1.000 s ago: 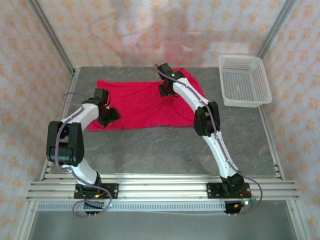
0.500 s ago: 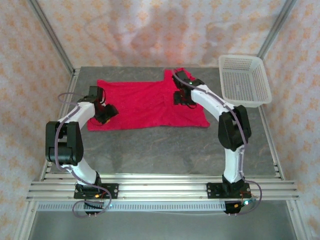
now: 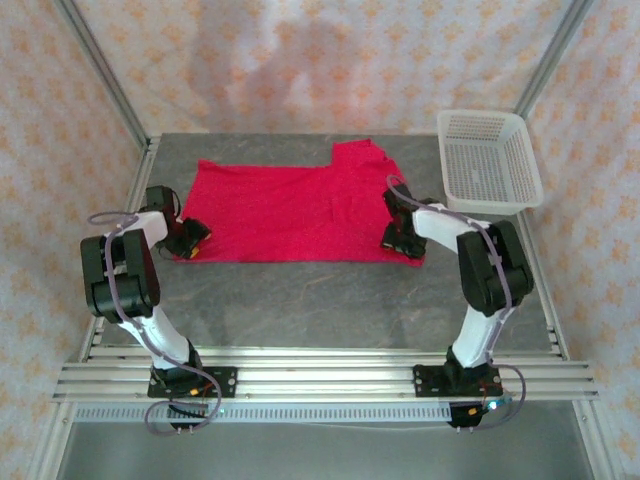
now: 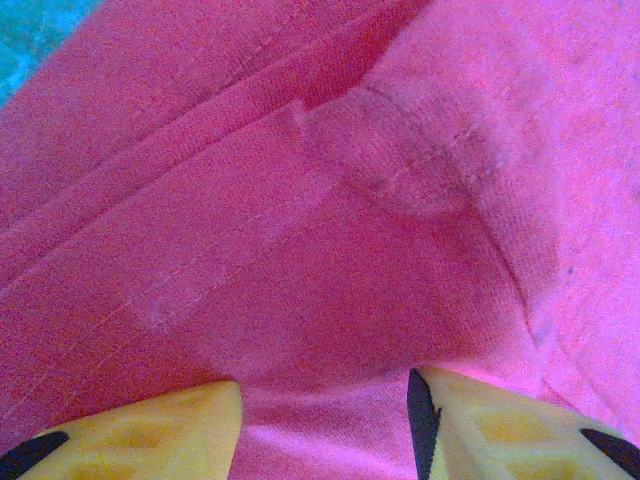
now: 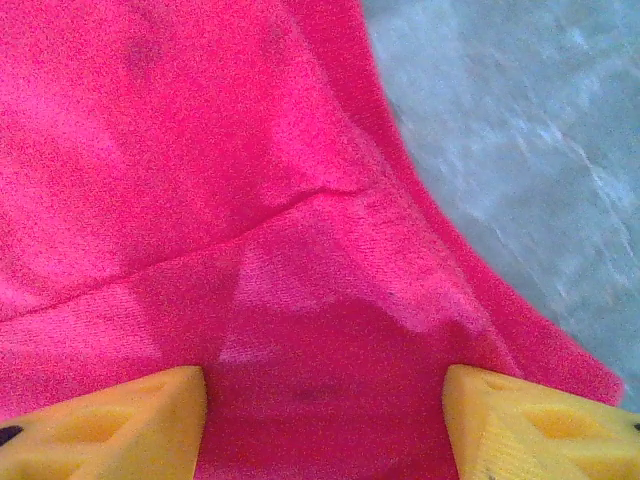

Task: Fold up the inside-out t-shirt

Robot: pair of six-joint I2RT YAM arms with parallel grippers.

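Note:
The inside-out t-shirt (image 3: pixel 290 210) lies spread flat and wide across the far half of the table, bright red, with one sleeve sticking up at the back right. My left gripper (image 3: pixel 192 238) rests low at the shirt's front left corner. Its yellow fingers (image 4: pixel 130 430) stand apart over seamed red cloth (image 4: pixel 330 200), with a soft ridge of cloth lying between them, unpinched. My right gripper (image 3: pixel 395 240) sits on the shirt's front right corner, open, its fingers (image 5: pixel 540 420) wide apart on flat cloth (image 5: pixel 250 180) beside the hem and the grey table (image 5: pixel 520 120).
A white mesh basket (image 3: pixel 488 160) stands at the back right, close to the shirt's sleeve. Bare grey tabletop (image 3: pixel 300 300) stretches between the shirt and the arm bases. Metal frame posts and patterned walls enclose the table.
The right arm drew the folded-over right part of the shirt out to the front right, laid it flat and opened its fingers. The left gripper slid a little left along the shirt's left edge.

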